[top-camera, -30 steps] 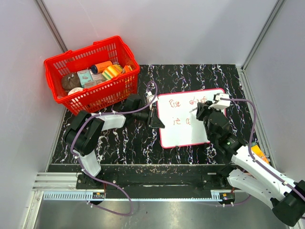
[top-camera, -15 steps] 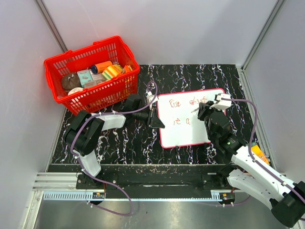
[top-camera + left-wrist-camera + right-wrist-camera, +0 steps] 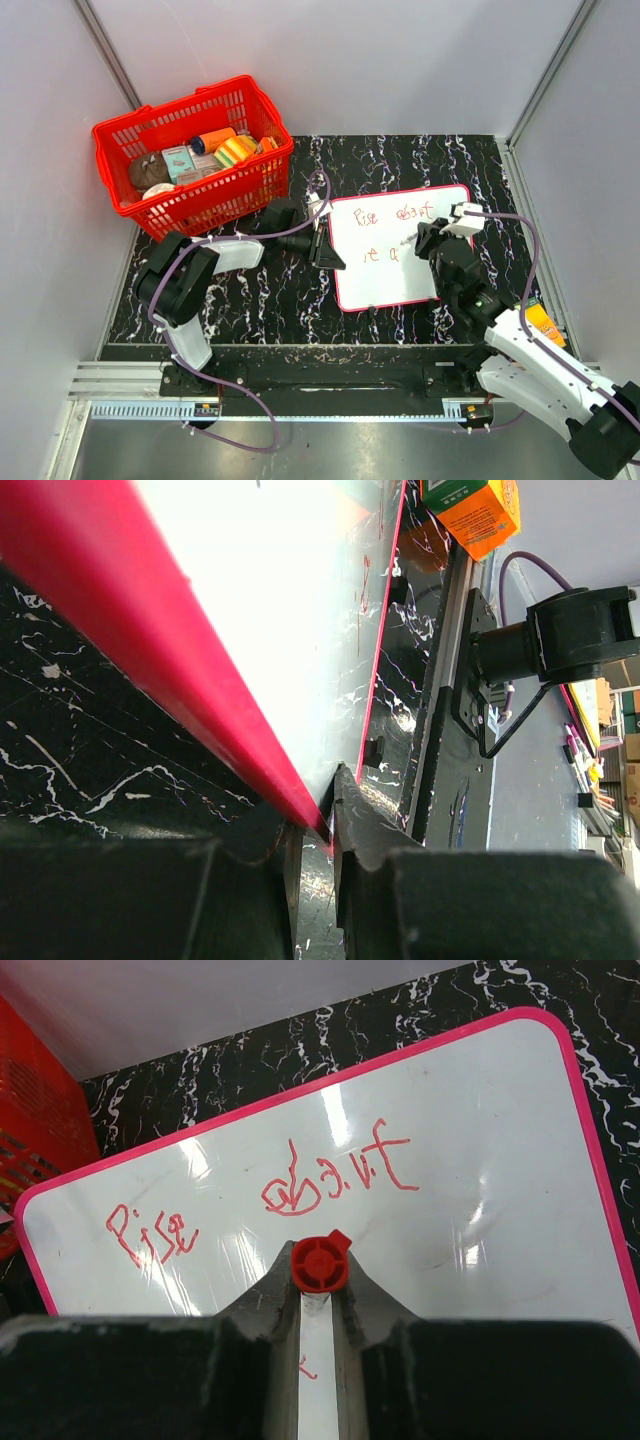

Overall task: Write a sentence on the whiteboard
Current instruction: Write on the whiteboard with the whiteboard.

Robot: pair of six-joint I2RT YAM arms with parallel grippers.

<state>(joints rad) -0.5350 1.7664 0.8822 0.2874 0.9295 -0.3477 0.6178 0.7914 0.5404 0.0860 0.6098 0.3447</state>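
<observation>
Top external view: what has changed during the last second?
The right gripper, shut on the marker, moved toward the near edge, from the first line of the sentence toward the second, uncovering the first. The left gripper stays clamped on the left edge of the whiteboard; it and the red basket have not moved.

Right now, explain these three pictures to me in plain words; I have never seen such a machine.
These are two robot arms bolted to a dark marbled table. The overhead picture looks down from behind them; the other two come from a camera on each wrist. On the table are a whiteboard and a red basket of small items. The left gripper pinches the whiteboard's pink edge. The right gripper holds a red-ended marker over the board, where red handwriting stands in two lines.
</observation>
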